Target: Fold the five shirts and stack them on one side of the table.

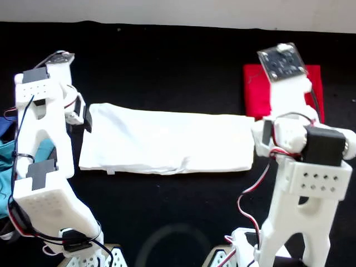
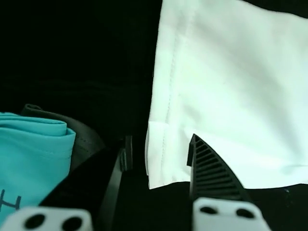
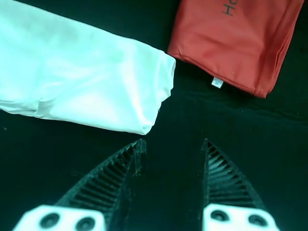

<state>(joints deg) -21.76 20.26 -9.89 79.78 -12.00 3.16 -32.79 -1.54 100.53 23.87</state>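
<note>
A white shirt [image 1: 167, 142] lies folded into a long strip across the middle of the black table. My left gripper [image 2: 159, 149] is open over its left end, with the hemmed corner [image 2: 159, 159] between the fingers. My right gripper [image 3: 173, 147] is open just off the strip's right end [image 3: 144, 91], above bare cloth. A folded red shirt [image 1: 256, 92] lies at the back right behind the right arm; the right wrist view has it as the red shirt [image 3: 236, 43] beyond the white end. A teal shirt [image 2: 29, 159] sits at the table's left edge.
Dark clothing [image 2: 82, 137] lies under the teal shirt at the left edge. The left arm [image 1: 44, 139] stands along the left side and the right arm [image 1: 300, 167] along the right. Bare black table [image 1: 178, 217] runs in front of the white strip.
</note>
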